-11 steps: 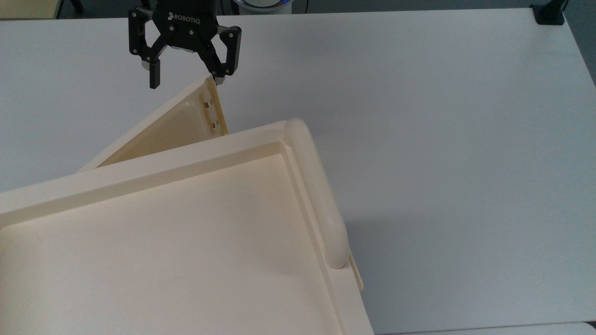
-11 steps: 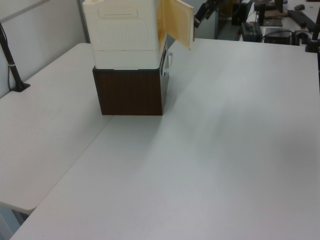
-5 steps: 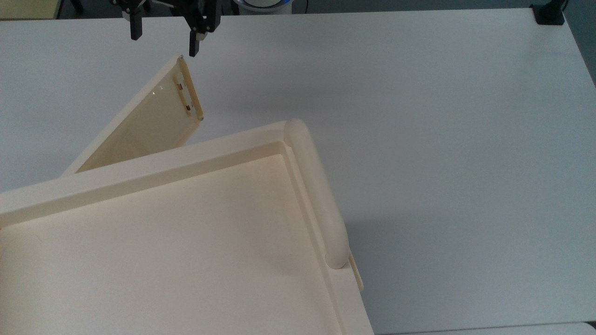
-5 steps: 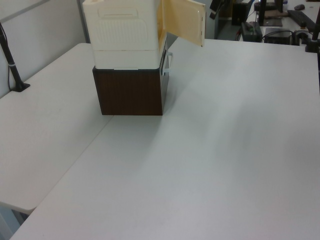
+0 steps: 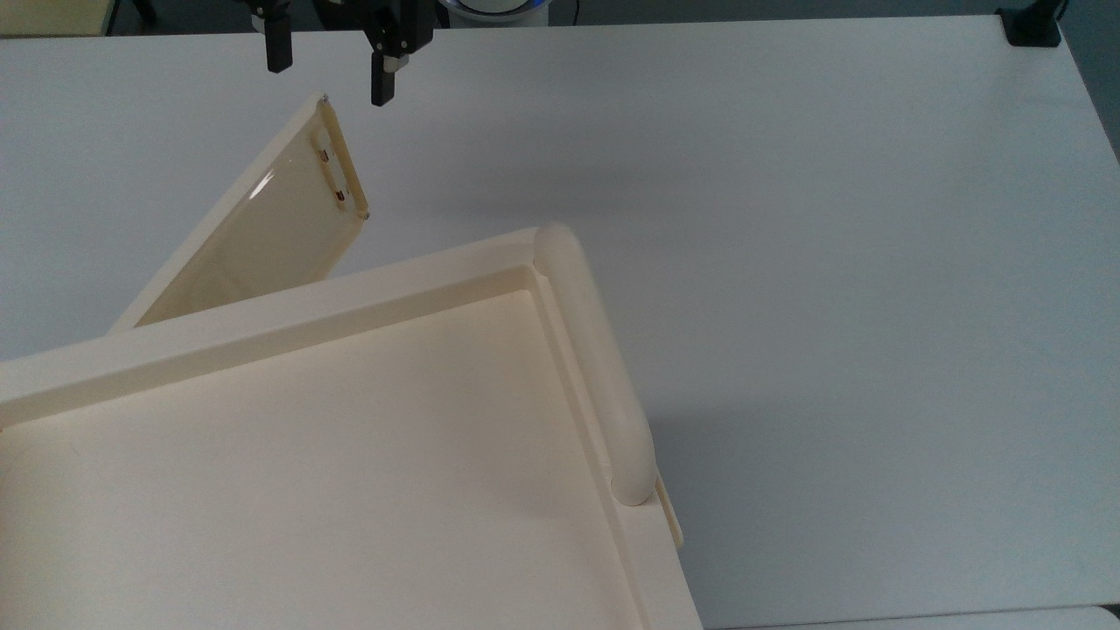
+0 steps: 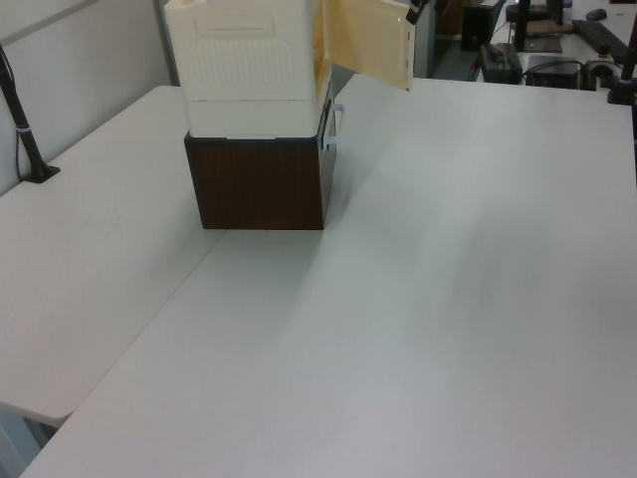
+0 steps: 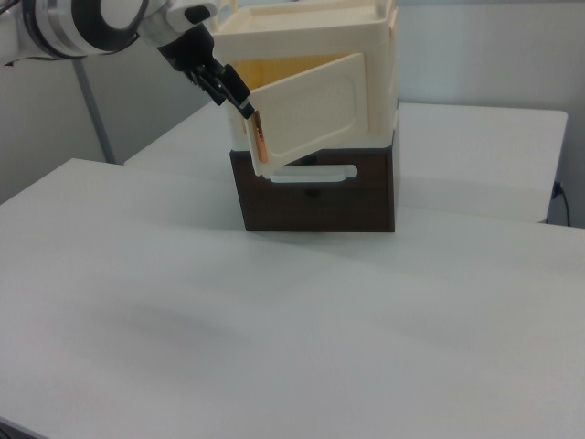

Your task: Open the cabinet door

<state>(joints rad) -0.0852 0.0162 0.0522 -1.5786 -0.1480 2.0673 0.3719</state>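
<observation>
The cabinet door (image 5: pixel 262 229) is a thin cream panel with a raised rim and small slots near its free edge. It stands swung well out from the cream cabinet (image 6: pixel 249 70) and also shows as the door (image 6: pixel 370 42) and the door (image 7: pixel 311 114). My gripper (image 5: pixel 330 86) is open at the top view's upper edge, its two black fingers apart with nothing held. The door's free upper corner lies just below the gap between them. In the right view the gripper (image 7: pixel 238 101) is right at the door's free edge; I cannot tell if it touches.
The cabinet's wide tray-like top (image 5: pixel 131 350) with a rounded tube bar (image 5: pixel 595 367) takes up the top view's lower left. The cabinet rests on a dark brown base (image 6: pixel 261 184). White table (image 5: pixel 831 262) spreads wide to the top view's right. A black clamp (image 5: pixel 1032 26) sits at the far corner.
The door has swung further open, its free edge moving toward the top view's left and top. The gripper drew back toward the top edge, then shifted slightly right.
</observation>
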